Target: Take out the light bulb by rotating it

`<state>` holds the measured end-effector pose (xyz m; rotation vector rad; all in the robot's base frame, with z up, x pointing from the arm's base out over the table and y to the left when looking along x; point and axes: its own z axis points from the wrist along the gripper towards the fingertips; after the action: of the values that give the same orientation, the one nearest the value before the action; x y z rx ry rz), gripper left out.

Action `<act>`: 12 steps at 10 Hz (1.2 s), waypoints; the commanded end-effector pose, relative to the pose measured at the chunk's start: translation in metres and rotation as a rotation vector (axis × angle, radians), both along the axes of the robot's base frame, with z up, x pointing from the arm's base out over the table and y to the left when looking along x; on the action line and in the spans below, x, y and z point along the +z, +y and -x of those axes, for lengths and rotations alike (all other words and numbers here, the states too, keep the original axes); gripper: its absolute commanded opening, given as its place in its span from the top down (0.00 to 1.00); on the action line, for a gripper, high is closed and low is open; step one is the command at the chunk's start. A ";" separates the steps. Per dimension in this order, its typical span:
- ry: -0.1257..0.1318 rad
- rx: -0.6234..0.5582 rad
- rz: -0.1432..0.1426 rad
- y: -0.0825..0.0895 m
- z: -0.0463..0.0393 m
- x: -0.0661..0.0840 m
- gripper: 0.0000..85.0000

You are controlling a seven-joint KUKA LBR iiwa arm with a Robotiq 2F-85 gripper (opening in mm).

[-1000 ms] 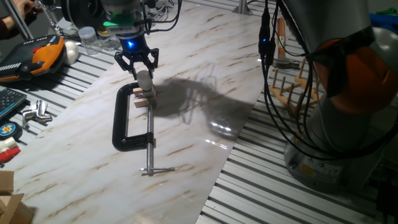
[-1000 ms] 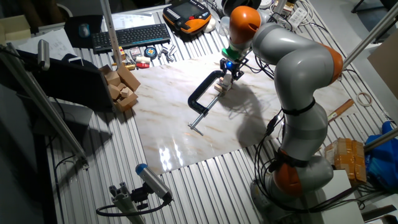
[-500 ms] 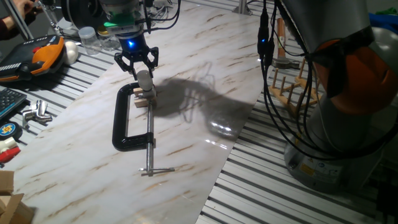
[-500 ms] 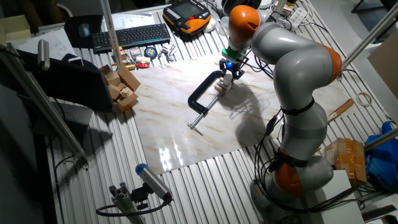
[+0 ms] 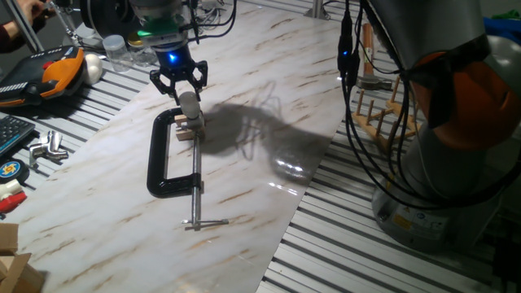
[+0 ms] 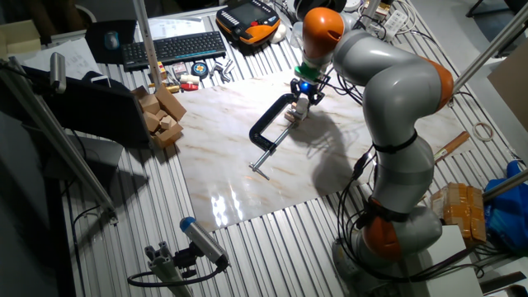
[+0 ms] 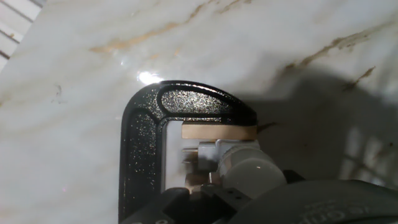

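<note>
Gripper: the gripper (image 5: 184, 88) sits in the upper left of one fixed view, fingers straddling the top of the bulb; whether the pads actually press on it cannot be told from these views
Light bulb: the light bulb (image 5: 189, 105) stands just below the fingers, frosted white; in the hand view it lies low and right of centre (image 7: 250, 172), its base pointing left towards the clamp frame
Mount: a small wooden block (image 7: 219, 132) lies just above the bulb in the hand view, held inside the black C-clamp (image 5: 165, 157); the clamp lies flat on the marble board (image 5: 244, 203)
Step in hand: judged to be the turning stage; bulb not yet free of its seat
Next move: calls for a firm hold and rotation about the bulb's own axis, then withdrawal along that axis, away from the clamp
Edges: clamp frame close on the picture-left of the bulb; block touching or nearly so above
Open room: bare marble to the right and lower part of the board; clutter lies off the board, upper left
</note>
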<state>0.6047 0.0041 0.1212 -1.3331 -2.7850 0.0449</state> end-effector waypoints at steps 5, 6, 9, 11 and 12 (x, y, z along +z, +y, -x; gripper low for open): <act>0.003 0.120 0.008 0.000 0.0001 -0.002 1.00; 0.003 0.140 0.008 0.000 -0.0001 -0.002 1.00; 0.002 0.200 0.002 0.000 -0.0004 -0.002 1.00; 0.000 0.235 -0.009 0.000 -0.0007 -0.002 1.00; -0.003 0.255 -0.006 0.000 -0.0008 -0.002 1.00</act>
<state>0.6055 0.0041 0.1196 -0.9711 -2.9354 0.0455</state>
